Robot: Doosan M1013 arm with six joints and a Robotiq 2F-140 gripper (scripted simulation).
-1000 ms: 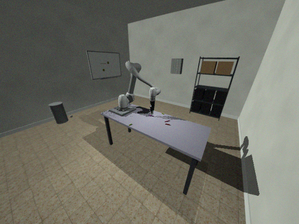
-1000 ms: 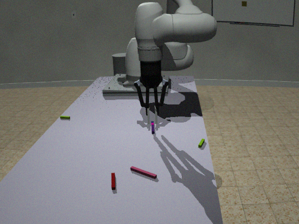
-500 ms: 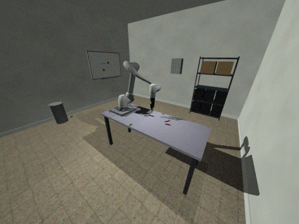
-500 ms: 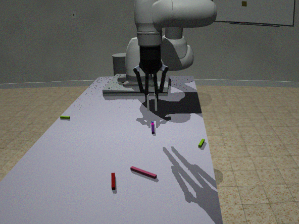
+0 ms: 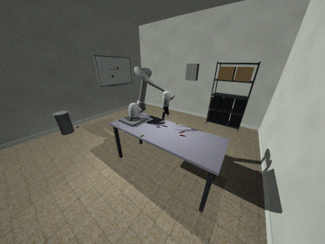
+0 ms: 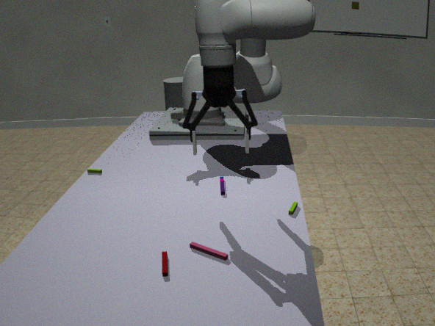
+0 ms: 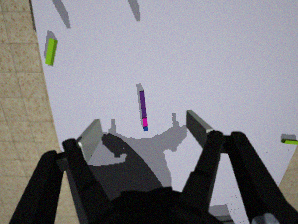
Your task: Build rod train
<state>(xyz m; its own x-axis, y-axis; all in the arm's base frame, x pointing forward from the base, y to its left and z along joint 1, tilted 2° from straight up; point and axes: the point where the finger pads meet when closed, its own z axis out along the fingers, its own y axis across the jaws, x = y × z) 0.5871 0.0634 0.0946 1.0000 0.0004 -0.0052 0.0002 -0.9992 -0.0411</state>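
Across your exterior view stretches the pale surface (image 5: 197, 149) (image 6: 110, 227) (image 7: 225, 60), with the big white arm (image 5: 143, 90) (image 6: 268, 20) above its 12 o'clock end. Your claw (image 5: 165, 118) (image 6: 221, 153) (image 7: 144, 122) hangs above the surface, its fingers wide apart with nothing between them.

Take the purple rod (image 5: 164, 126) (image 6: 223, 187) (image 7: 143, 104) as your clock's centre. The pink rod (image 5: 181, 132) (image 6: 209, 251) lies toward 6 o'clock, the red rod (image 5: 182, 135) (image 6: 164, 263) toward 7. The purple rod comes next in length, then two lime rods: one (image 5: 177, 123) (image 6: 292, 208) (image 7: 51, 51) toward 4, another (image 5: 141, 136) (image 6: 95, 170) (image 7: 289, 141) toward 9. At the purple rod's 12 o'clock end you have the magenta rod (image 6: 222, 180) (image 7: 145, 122), then the tiny blue rod (image 6: 221, 178) (image 7: 145, 129), all three in line, ends touching or nearly so, matching pink's length by colour.
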